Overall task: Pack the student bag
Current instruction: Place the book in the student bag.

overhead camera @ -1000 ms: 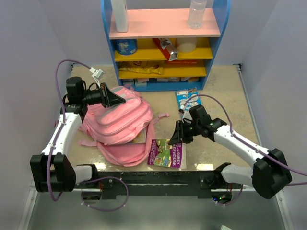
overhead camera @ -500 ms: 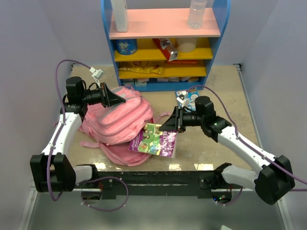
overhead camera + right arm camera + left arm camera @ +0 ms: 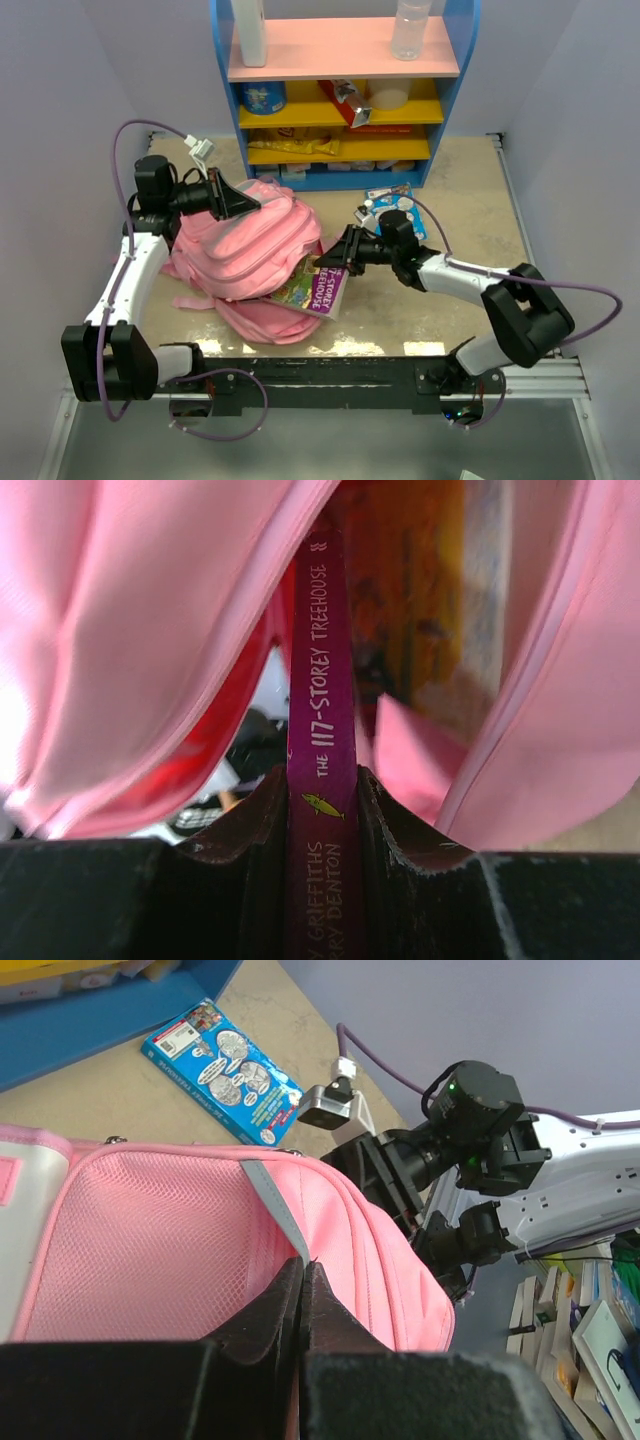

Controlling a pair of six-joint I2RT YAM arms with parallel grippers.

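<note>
Where it rests on the left half of the table (image 3: 470,190), the student bag (image 3: 245,255) gapes rightward. Left gripper (image 3: 303,1272): fingers closed, pinching the bag's upper rim. Right gripper (image 3: 322,795): fingers clamped on a purple book (image 3: 318,288), partly inside the bag's mouth.

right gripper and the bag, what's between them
The purple book: the right gripper clamps its spine and its far end enters the bag, clearest in the right wrist view.
</note>
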